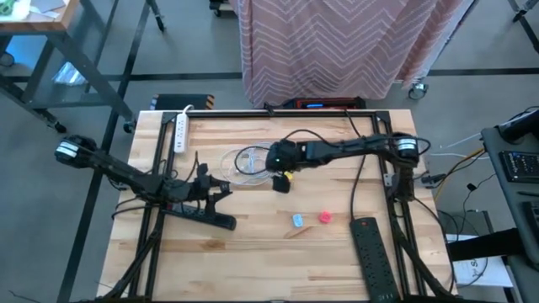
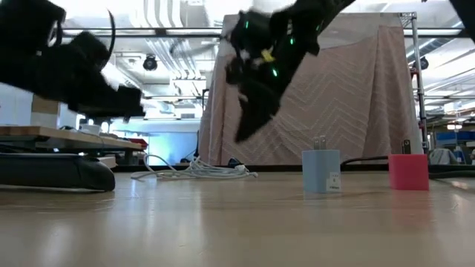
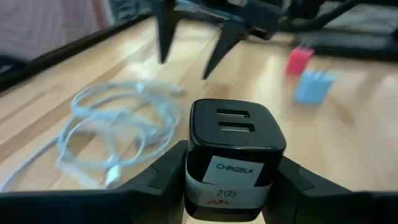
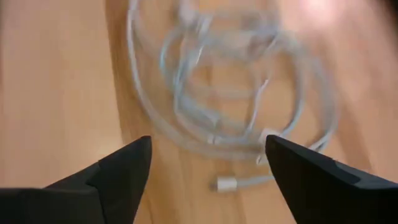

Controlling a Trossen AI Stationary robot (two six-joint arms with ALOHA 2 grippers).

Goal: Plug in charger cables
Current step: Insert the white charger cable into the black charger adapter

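Left gripper (image 3: 233,186) pinches a black charger block (image 3: 235,152), two port slots facing forward; fingers (image 3: 155,180) press its two sides. Right gripper (image 4: 208,165) hangs over the coil of white charger cables (image 4: 230,93), fingers (image 4: 121,171) spread wide, nothing between them. One small connector (image 4: 225,184) lies just ahead of the gap between the fingertips.

Risks, as I judge them:
- The cords are looped and overlapping; closing on the coil could pinch several strands at once and drag the whole bundle rather than one end
- The connector is small and flat on the table (image 1: 253,244); a grip off-centre could leave it tilted and hard to align with a port
- The held block has a label band under the fingers; a push from a plug might slide it back

View differences:
- High view shows the blue plug (image 1: 297,220) and red plug (image 1: 325,217) standing well apart from both grippers; right wrist view does not show them
- Low view shows the blue plug's prongs (image 2: 320,141) pointing up
- Only the left wrist view shows the port slots
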